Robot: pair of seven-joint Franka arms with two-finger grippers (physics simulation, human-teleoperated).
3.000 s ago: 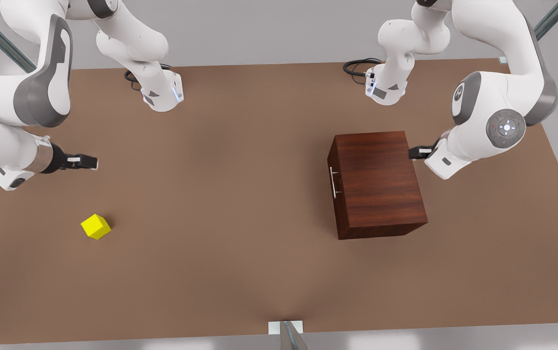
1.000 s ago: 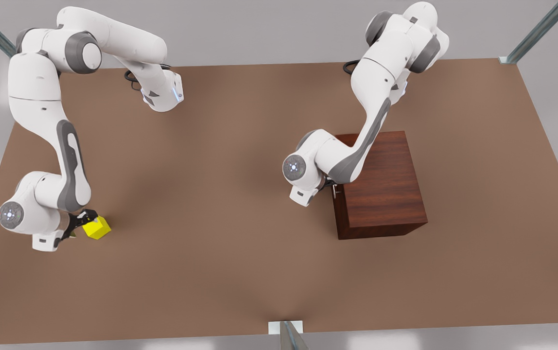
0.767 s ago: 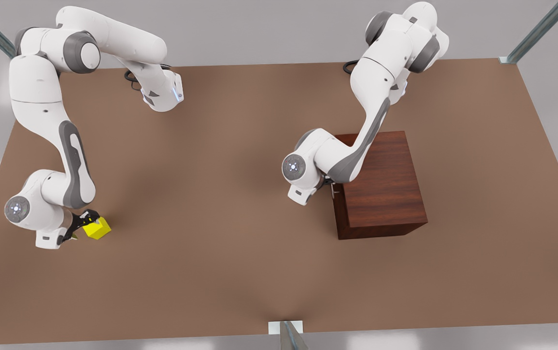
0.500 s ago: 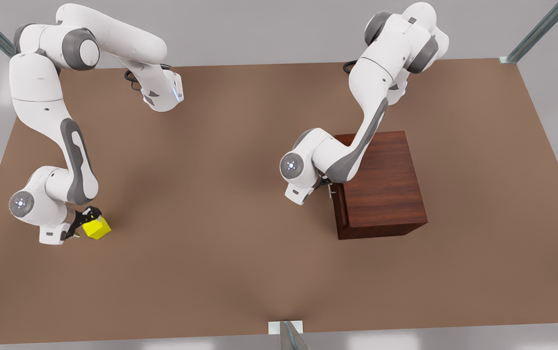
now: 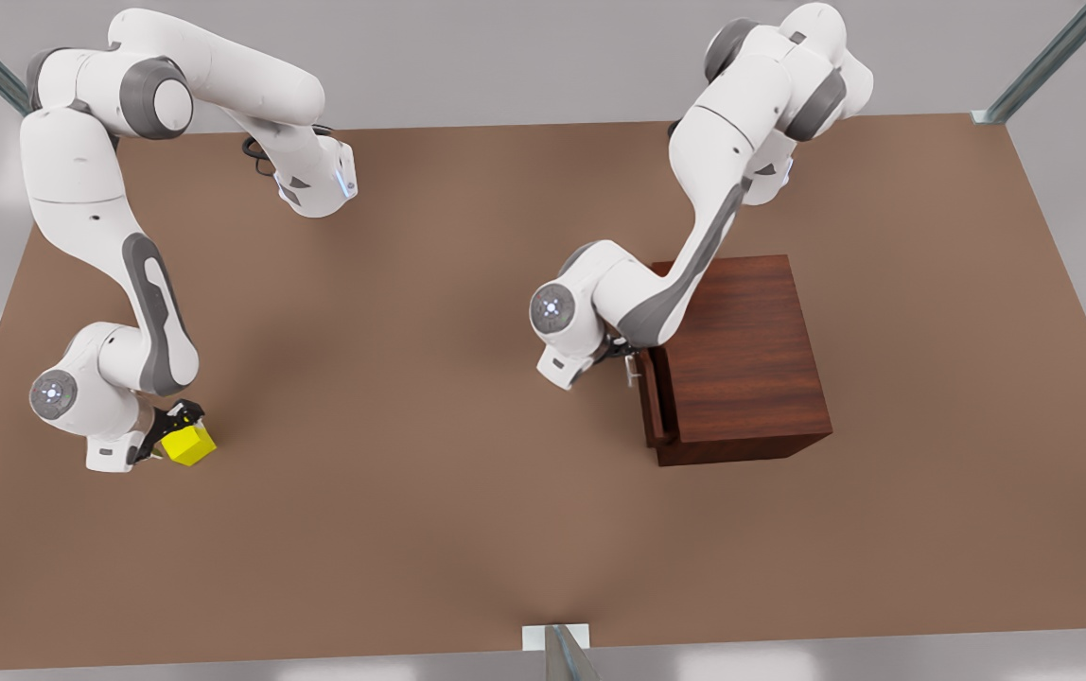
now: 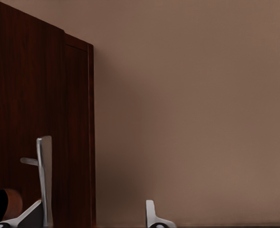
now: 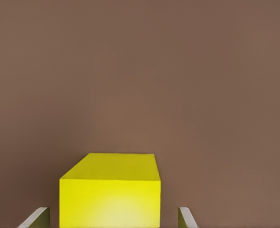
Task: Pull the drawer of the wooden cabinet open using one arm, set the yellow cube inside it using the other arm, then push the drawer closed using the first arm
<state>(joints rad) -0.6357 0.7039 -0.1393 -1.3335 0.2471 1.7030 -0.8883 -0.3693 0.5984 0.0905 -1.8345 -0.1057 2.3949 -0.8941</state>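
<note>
Since 1 s ago the drawer (image 5: 654, 409) has come out of the wooden cabinet (image 5: 742, 355): its front, flush with the cabinet face then, now stands a little proud of it toward the front view's left, leaving a narrow gap. Opening has begun but is far from done; the gap looks too slim for a cube to pass.

The left gripper (image 5: 621, 353) is at the handle (image 5: 633, 369), at the cabinet's face on the front view's right half of the table (image 5: 467, 397). In the left wrist view the silver bar (image 6: 44, 178) lies against 1 finger (image 6: 31, 216), while the other finger (image 6: 151, 216) stands well apart from it. The fingers are spread wide, so the pull reads as a hook on the bar, not a pinch.

The right gripper (image 5: 167, 427) has crept closer around the yellow cube (image 5: 188, 445), which has not moved on the tabletop at the front view's left, well apart from the cabinet. In the right wrist view the cube (image 7: 110, 199) sits between 2 fingertips (image 7: 35, 218), with a gap on each side; the fingers are open and nothing is gripped.

The cube is bright yellow, plain-faced, sharp-edged, resting flat. The cabinet is dark reddish-brown with streaky grain.
</note>
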